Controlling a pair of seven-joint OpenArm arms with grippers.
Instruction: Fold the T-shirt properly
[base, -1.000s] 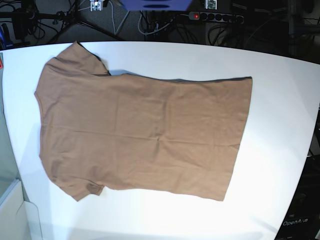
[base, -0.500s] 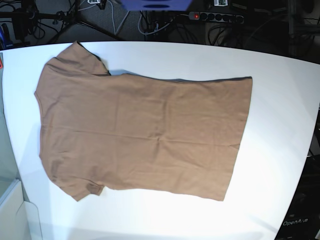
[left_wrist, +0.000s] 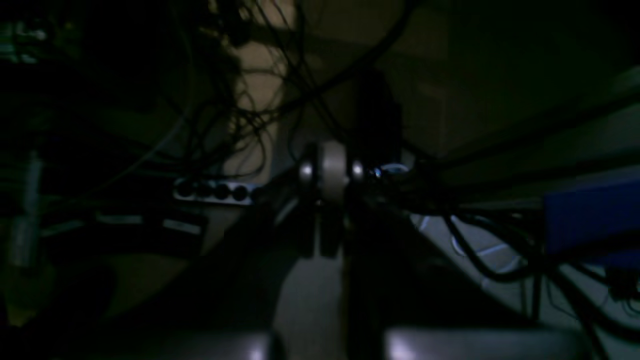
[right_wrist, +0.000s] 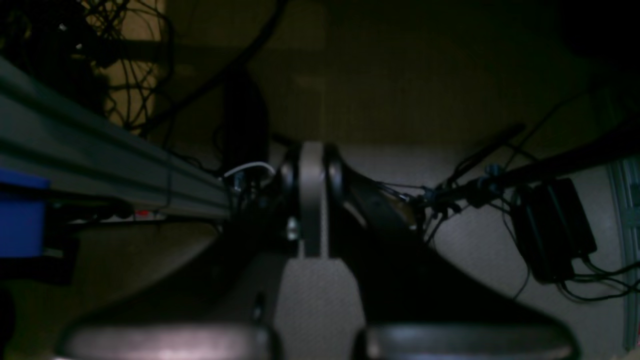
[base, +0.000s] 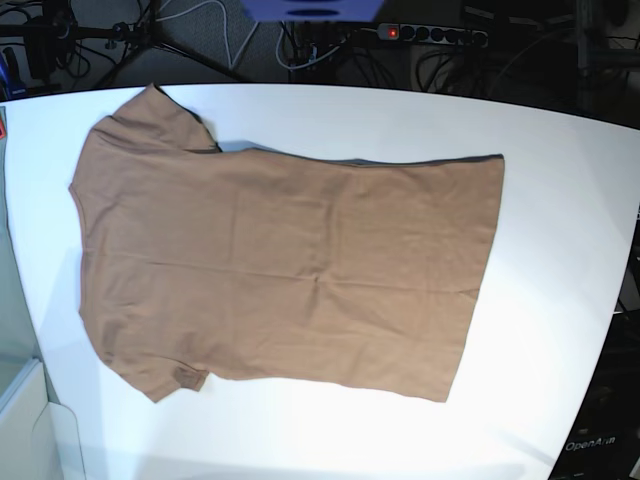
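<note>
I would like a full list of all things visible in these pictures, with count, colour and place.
T-shirt: one, tan-brown, spread flat on the table, sleeves toward the base view's left.
Table: one, white, fills most of the base view.
Power strip: one, dark with a red light, on the floor beyond the table.
Cables: several, dark and white, on the floor beyond the table.
Left claw: one, dark, shut, off the table.
Right claw: one, dark, shut, off the table.

Right hand (right_wrist: 312, 200) closed above dim cables (right_wrist: 575, 280)
</note>
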